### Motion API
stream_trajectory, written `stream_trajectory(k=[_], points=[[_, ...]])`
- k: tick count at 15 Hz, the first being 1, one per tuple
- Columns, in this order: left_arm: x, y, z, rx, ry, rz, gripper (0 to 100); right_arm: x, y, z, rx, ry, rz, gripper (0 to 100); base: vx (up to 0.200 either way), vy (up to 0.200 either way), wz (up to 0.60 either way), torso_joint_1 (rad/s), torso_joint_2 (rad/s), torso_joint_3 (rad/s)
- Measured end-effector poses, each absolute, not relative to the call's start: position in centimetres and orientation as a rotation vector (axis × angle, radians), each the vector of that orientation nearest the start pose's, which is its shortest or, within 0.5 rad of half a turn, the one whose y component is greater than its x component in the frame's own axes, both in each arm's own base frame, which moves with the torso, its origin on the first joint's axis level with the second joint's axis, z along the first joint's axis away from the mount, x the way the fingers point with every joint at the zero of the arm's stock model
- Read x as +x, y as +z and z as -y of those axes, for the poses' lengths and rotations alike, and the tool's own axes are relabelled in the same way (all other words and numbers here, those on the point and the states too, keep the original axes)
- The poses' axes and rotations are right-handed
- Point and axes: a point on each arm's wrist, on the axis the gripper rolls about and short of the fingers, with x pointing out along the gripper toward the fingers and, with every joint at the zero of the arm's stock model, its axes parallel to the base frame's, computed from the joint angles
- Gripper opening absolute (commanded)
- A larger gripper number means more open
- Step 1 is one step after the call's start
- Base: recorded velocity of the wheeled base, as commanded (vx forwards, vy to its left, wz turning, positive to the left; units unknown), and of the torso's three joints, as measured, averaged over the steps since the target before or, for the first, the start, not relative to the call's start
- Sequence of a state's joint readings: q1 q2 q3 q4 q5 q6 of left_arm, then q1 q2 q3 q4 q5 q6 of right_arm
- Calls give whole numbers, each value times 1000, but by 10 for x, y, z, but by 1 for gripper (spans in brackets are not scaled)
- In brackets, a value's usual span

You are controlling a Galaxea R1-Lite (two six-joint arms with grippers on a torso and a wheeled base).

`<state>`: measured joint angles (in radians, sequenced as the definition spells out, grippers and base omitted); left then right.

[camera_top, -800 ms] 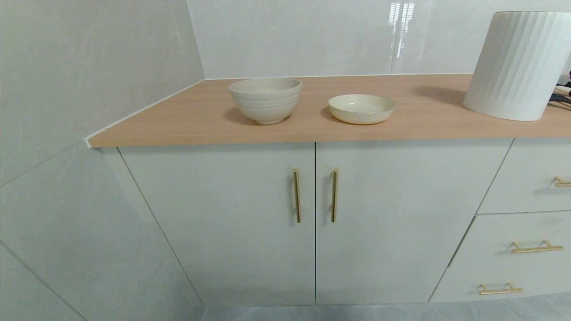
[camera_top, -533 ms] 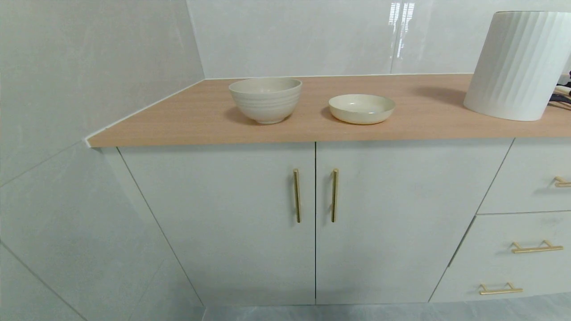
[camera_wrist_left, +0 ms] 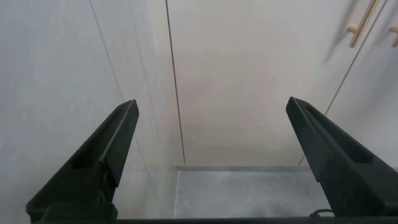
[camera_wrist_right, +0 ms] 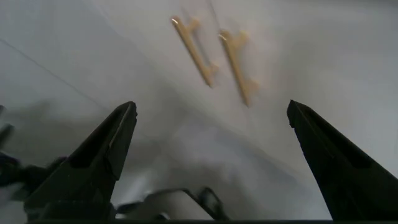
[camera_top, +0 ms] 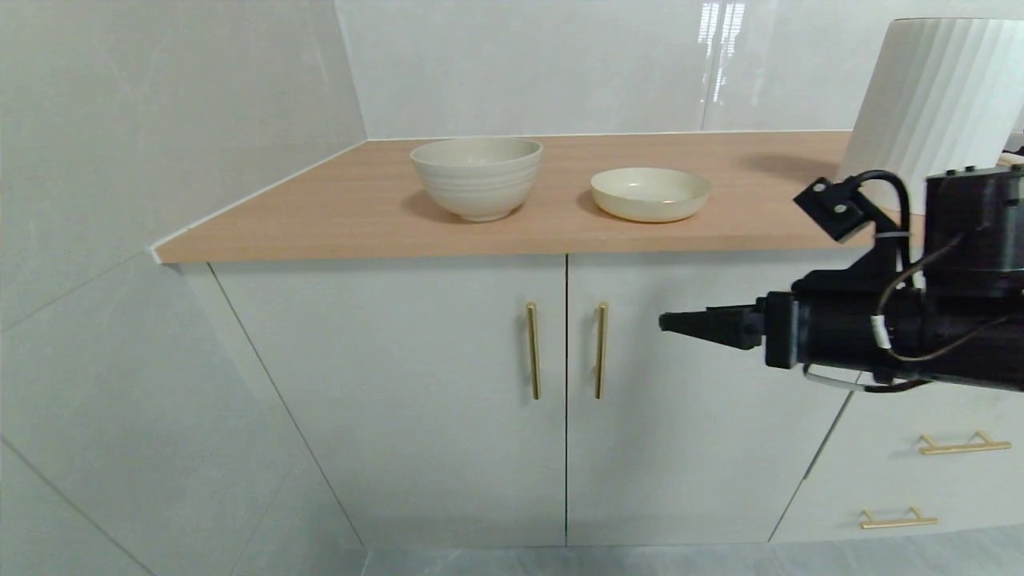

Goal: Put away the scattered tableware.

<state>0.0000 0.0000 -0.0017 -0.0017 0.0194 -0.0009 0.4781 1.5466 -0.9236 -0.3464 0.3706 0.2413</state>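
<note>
A deep ribbed bowl (camera_top: 477, 178) and a shallow dish (camera_top: 650, 194) sit apart on the wooden surface (camera_top: 320, 224), above two closed cupboard doors (camera_top: 400, 384). My right hand (camera_top: 670, 322) hangs level with the right door's gold handle (camera_top: 600, 350), short of it and spread wide. I judge it is placed to open the cupboard first. My left hand (camera_wrist_left: 211, 106), equally wide and empty, faces the cupboard's lower corner near the floor (camera_wrist_left: 236, 196).
</note>
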Motion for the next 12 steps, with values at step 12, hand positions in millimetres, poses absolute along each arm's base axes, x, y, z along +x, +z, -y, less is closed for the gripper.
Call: stream_trajectory(k=[12], points=[[-23, 76, 0, -1, 19, 3, 100, 308, 153, -204, 246, 905, -383, 100, 0, 0, 0, 0, 0, 0]])
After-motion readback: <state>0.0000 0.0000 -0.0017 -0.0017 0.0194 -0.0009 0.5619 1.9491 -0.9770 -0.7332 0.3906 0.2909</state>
